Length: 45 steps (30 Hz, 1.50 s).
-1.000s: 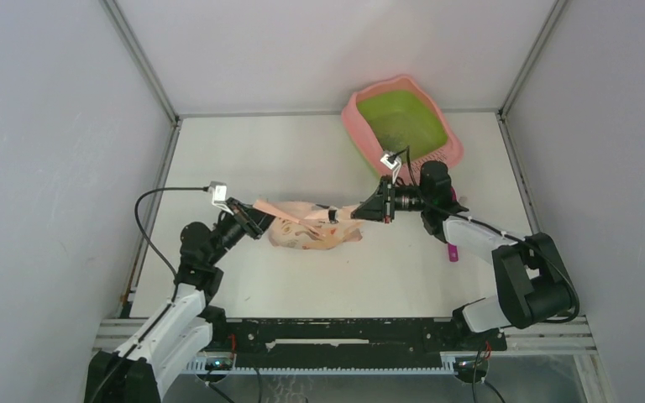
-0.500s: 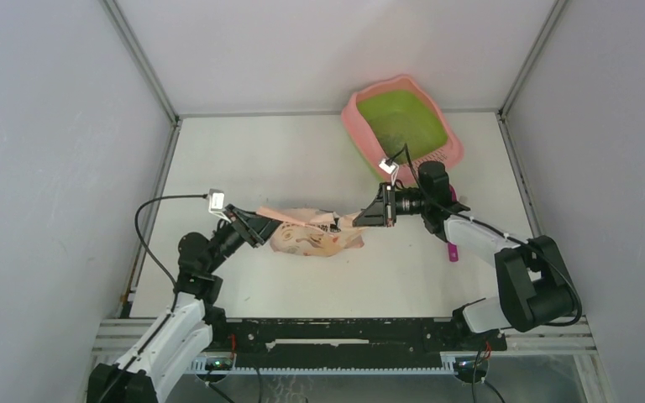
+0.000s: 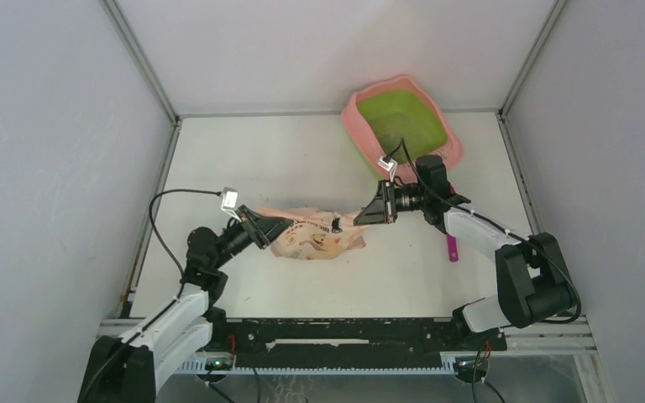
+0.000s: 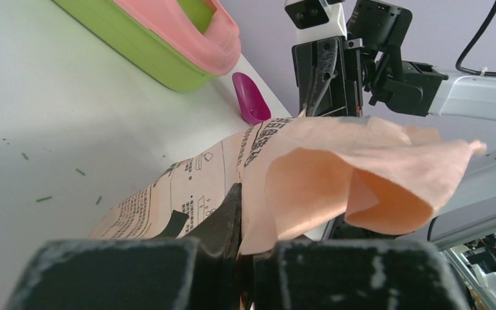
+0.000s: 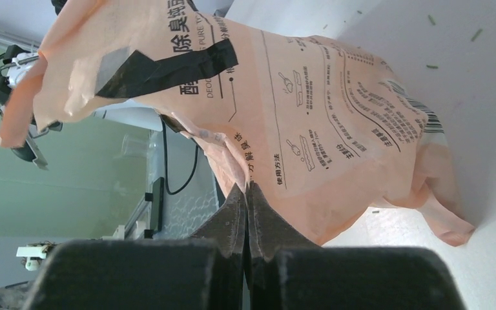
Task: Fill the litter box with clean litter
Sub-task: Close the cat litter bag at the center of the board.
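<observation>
In the top view, the bag was seen held up above the middle of the counter, pinched at one end by the left fingers and at the other by the right fingers. The litter box stood at the far right corner, beyond the right arm and apart from the bag. Its basin looked covered with green litter, so pouring was judged already done.

In the left wrist view, the left fingers were shown clamped on a thin fold of film. The scoop and the box lay beyond, and a few stray specks, possibly litter, were scattered on the counter.

In the right wrist view, the right fingers were closed tight on another fold, with the bag's limp, mostly empty belly hanging above the counter.

Both ends would best be moved together and evenly, so that the thin film is neither torn nor pulled free. Which end was open could not be told.
</observation>
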Tool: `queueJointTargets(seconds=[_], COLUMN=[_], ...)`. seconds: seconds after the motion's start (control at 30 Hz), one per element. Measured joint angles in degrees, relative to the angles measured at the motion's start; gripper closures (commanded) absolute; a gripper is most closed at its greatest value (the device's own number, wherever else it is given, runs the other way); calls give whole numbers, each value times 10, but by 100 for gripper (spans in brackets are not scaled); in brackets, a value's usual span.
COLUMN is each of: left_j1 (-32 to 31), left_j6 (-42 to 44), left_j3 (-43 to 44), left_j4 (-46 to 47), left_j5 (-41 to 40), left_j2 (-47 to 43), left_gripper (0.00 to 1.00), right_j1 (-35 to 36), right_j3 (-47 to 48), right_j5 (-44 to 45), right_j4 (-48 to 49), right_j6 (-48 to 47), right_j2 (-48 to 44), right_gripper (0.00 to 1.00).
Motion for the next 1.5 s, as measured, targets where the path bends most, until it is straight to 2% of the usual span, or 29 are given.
queueJointTargets(seconds=[0.23,0.5,0.67,0.83,0.93,1.03,1.1,1.13,1.17,1.2,1.4,1.5], left_j1=[-6,-11,-12,-11,-11,-10,-9,-9,-8,-8,-7,-7], left_j6=[-2,10,8,1,6,20,26,28,28,28,30,29], left_j3=[1,15,23,31,66,116,151,167,178,187,191,184], left_j4=[-64,-287,-346,-398,-449,-480,-481,-475,-463,-448,-376,-353], left_j5=[4,6,21,26,21,10,4,4,5,9,39,45], left_j2=[-61,-249,-288,-286,-271,-236,-204,-187,-169,-152,-90,-88], left_gripper=[97,94,92,90,87,71,65,54,50,51,67,68], right_j1=[-19,-31,-29,-27,-23,-20,-20,-20,-20,-20,-17,-16], right_j3=[9,44,58,58,61,93,127,148,172,189,207,207], right_j5=[-11,-45,-77,-77,-66,-43,-31,-27,-25,-24,-14,-14], right_j4=[-40,-75,-103,-122,-126,-142,-153,-158,-162,-162,-166,-180], right_j6=[-20,-23,-17,6,23,33,32,31,29,28,16,6], right_j2=[0,3,26,38,39,39,42,46,52,58,80,90], right_gripper=[100,100,100,100,100,100,100,100,100,100,100,100])
